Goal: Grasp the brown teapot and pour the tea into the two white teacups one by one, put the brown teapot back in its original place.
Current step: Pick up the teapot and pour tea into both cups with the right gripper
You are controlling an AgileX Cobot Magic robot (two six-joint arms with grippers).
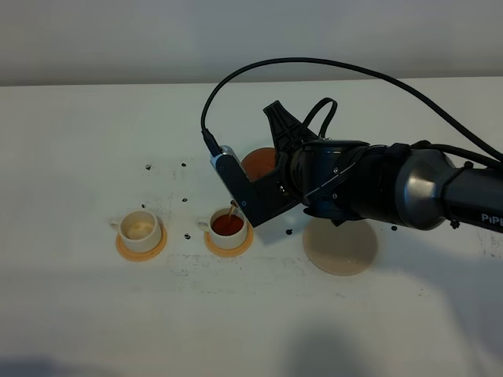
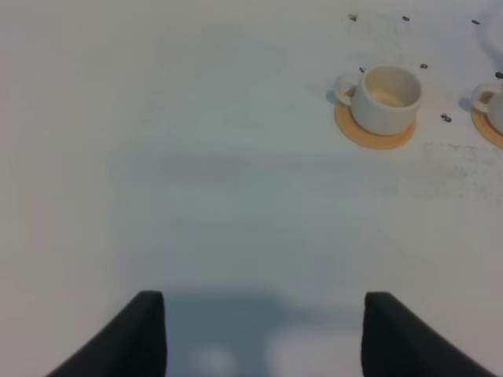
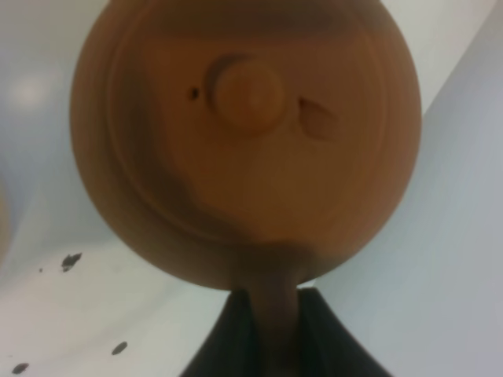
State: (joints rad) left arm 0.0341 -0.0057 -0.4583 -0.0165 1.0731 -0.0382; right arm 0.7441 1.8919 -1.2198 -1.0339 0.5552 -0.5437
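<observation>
The brown teapot hangs tipped above the table, its spout over the right white teacup. That cup holds reddish tea, and a thin stream runs into it. In the right wrist view the teapot fills the picture, and my right gripper is shut on its straight side handle. The left white teacup stands on its orange saucer with a pale inside. The beige coaster lies bare under my right arm. My left gripper is open over bare table, well apart from the cups.
Small dark specks are scattered on the white table around the cups. My right arm's black body and cable reach across the middle. The other cup's edge shows at the border of the left wrist view.
</observation>
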